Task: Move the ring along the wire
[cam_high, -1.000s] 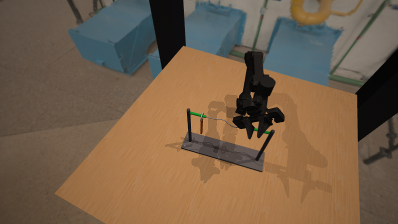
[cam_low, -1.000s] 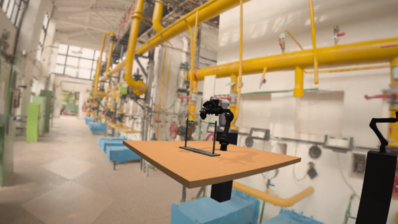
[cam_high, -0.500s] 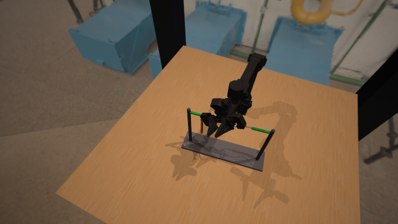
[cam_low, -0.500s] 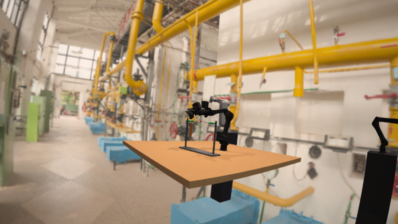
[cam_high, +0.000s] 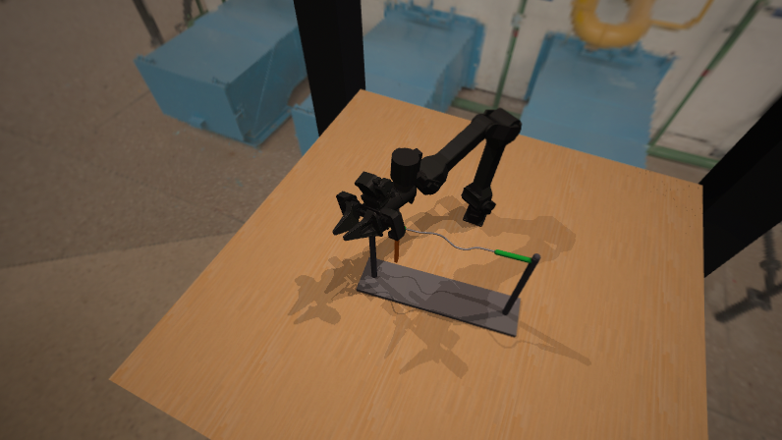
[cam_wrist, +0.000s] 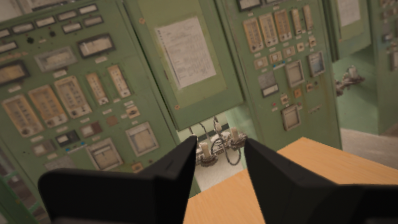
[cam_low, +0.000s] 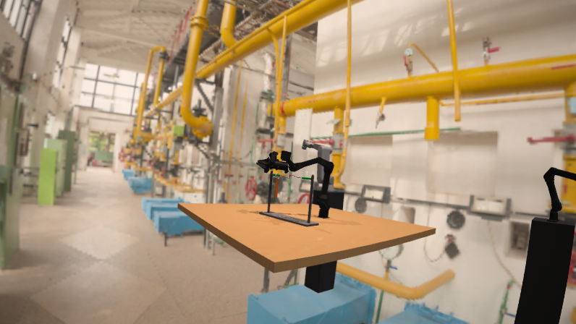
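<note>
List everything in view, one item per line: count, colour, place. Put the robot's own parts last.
Table: one, orange wood, centre of the scene.
Base plate: one, grey, flat on the table.
Posts: two, dark, upright at the plate's two ends.
Wire: one, thin grey, wavy, running between the posts.
Green part: one visible, beside the right-hand post in the top view; the other end is hidden by the gripper.
Handle: one, orange, hanging just below the gripper; its ring is hidden.
Bins: several, blue, on the floor behind the table.
Arm: one, black, mounted on the table.
Gripper: one, black, partly open, holding nothing, above the left-hand post.
</note>
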`<state>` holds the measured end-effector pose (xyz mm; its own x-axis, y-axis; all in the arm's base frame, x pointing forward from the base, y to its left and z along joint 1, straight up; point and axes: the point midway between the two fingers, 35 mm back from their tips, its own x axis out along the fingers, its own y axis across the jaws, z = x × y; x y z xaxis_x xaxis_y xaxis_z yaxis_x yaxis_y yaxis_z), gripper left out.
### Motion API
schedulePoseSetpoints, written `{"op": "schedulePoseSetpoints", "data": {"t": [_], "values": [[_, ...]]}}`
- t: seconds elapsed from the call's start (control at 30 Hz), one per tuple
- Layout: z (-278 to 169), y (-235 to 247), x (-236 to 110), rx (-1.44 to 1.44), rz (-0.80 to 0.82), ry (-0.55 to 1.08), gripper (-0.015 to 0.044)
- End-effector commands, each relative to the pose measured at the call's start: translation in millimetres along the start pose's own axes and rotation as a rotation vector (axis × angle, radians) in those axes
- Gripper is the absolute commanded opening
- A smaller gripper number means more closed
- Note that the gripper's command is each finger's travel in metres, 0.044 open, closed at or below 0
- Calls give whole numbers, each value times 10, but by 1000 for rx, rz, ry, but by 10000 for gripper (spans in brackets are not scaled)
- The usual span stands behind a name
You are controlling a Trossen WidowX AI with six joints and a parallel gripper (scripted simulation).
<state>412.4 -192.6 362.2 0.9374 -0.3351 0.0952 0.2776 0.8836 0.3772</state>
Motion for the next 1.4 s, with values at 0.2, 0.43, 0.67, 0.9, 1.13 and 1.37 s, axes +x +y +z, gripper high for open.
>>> {"op": "schedulePoseSetpoints", "data": {"t": [0.2,0.43,0.67,0.9,1.13,1.37], "values": [[199,-1010,-224,-122,-106,-54,160],[229,-1463,-442,-183,-147,-63,160],[-199,-1617,-603,-233,-72,0,160],[-828,-1732,-959,-297,52,83,160],[-1402,-1683,-1441,-350,186,147,160],[-1864,-1448,-1982,-390,329,185,160]]}}
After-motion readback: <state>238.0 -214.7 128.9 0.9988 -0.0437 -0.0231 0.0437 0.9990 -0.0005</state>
